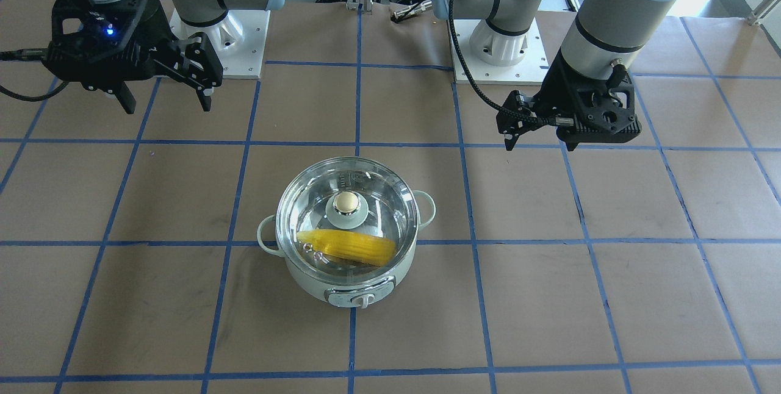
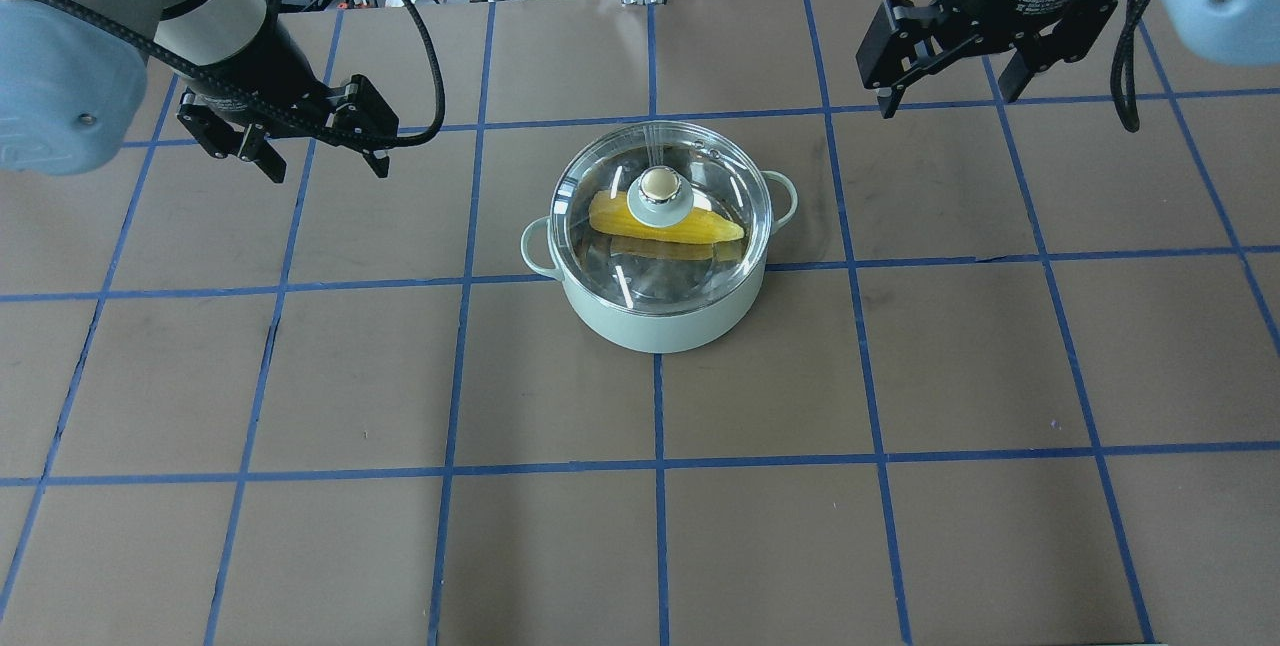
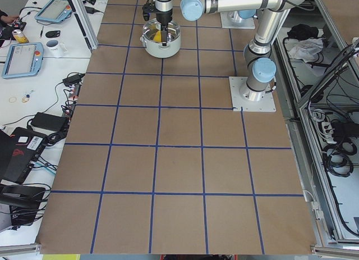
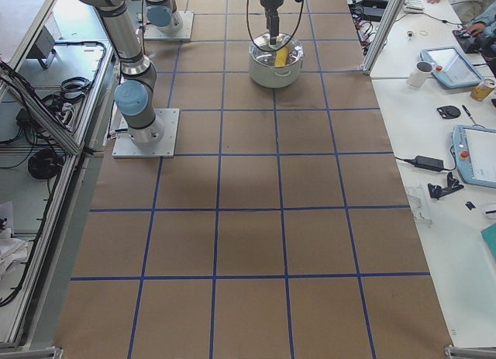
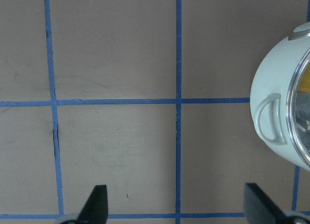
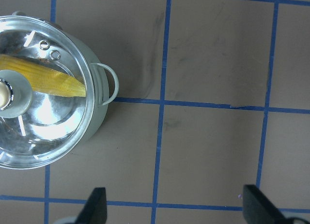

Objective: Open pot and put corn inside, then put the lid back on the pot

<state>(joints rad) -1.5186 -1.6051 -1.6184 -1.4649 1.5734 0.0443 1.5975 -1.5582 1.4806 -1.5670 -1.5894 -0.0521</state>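
Note:
The mint-green pot stands mid-table with the clear glass lid on it. The yellow corn lies inside, seen through the glass. In the overhead view the pot, the lid and the corn show the same. My left gripper is open and empty, hovering left of the pot; in the left wrist view the pot is at the right edge. My right gripper is open and empty, hovering to the pot's far right. The right wrist view shows the lid and corn.
The table has a brown cover with a blue tape grid. The arm bases stand at the robot's side. Side benches hold tablets, mugs and cables, with an operator's hands at one bench.

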